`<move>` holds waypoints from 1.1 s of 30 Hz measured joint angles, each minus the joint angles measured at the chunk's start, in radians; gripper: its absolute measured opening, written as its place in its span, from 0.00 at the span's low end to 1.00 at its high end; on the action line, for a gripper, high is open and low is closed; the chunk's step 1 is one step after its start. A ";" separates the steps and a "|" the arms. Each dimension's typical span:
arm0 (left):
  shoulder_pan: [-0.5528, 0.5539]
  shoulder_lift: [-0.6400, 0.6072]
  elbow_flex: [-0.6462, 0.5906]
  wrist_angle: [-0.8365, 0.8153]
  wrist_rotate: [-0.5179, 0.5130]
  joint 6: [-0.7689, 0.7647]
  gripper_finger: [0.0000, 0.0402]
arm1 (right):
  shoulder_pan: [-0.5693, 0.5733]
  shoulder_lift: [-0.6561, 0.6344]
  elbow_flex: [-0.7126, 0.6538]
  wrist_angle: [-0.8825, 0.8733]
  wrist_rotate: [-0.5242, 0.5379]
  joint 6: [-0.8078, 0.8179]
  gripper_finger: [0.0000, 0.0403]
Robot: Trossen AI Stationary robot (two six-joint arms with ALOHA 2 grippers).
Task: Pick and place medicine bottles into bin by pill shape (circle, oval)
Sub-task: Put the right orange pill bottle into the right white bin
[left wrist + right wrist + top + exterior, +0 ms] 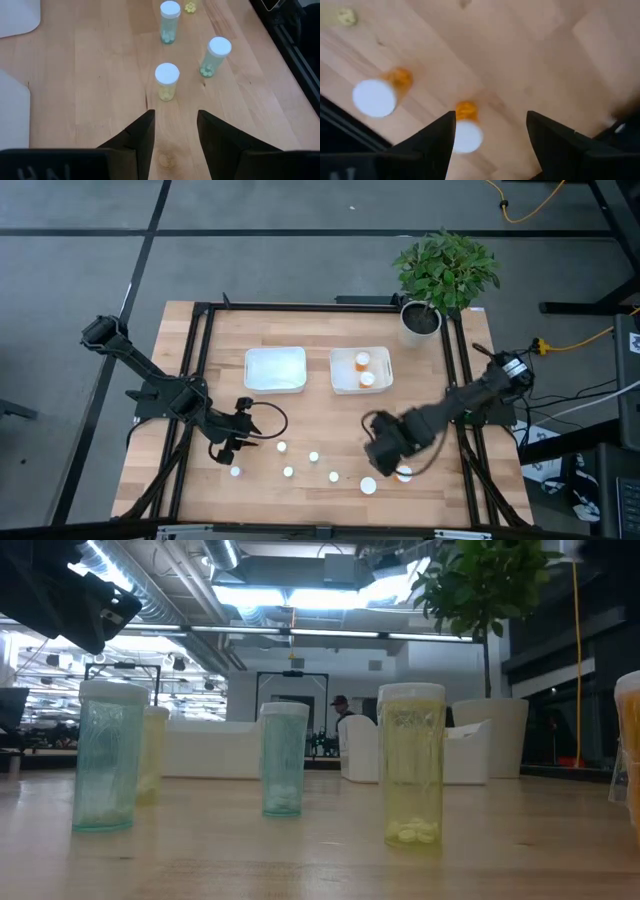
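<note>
Several small white-capped bottles [288,472] stand upright on the wooden table [320,420] near its front edge; they look pale teal [108,755] and yellow [411,762] in the low view. Two wider orange bottles [368,485] [404,474] stand at the front right. My right gripper [491,120] [383,452] is open above them; one orange bottle [466,131] shows just inside one finger, the other orange bottle [376,96] off to the side. My left gripper [175,117] [243,442] is part open and well above the table, facing a yellow bottle [167,81].
Two white bins stand at mid-table: the left bin [275,368] shows nothing inside, and the right bin [345,380] holds two orange bottles [362,361]. A potted plant [440,275] stands at the far right corner. Black frame rails [200,360] run along the table's sides.
</note>
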 joint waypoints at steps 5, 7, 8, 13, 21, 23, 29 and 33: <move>0.000 0.000 0.000 0.013 0.000 0.000 0.35 | 0.155 0.000 0.000 0.065 0.081 0.244 0.61; 0.000 0.000 0.000 0.024 0.000 -0.001 0.35 | 0.208 0.000 0.000 0.095 0.097 0.327 0.61; 0.000 0.000 0.000 0.028 0.000 -0.001 0.35 | 0.231 0.000 0.000 0.110 0.102 0.364 0.61; 0.000 0.000 0.000 0.045 0.007 -0.004 0.35 | 0.324 0.000 0.000 0.121 0.112 0.488 0.61; 0.000 0.000 0.000 0.045 0.008 -0.021 0.35 | 0.369 0.000 -0.001 0.128 0.123 0.496 0.61; 0.000 0.000 0.000 0.045 0.007 -0.019 0.35 | 0.368 0.001 -0.001 0.129 0.123 0.498 0.61; 0.000 0.000 0.000 0.042 0.005 -0.018 0.35 | 0.367 0.035 -0.001 0.128 0.123 0.456 0.61; 0.000 0.000 0.000 0.039 0.004 -0.018 0.35 | 0.367 0.060 -0.001 0.128 0.123 0.422 0.61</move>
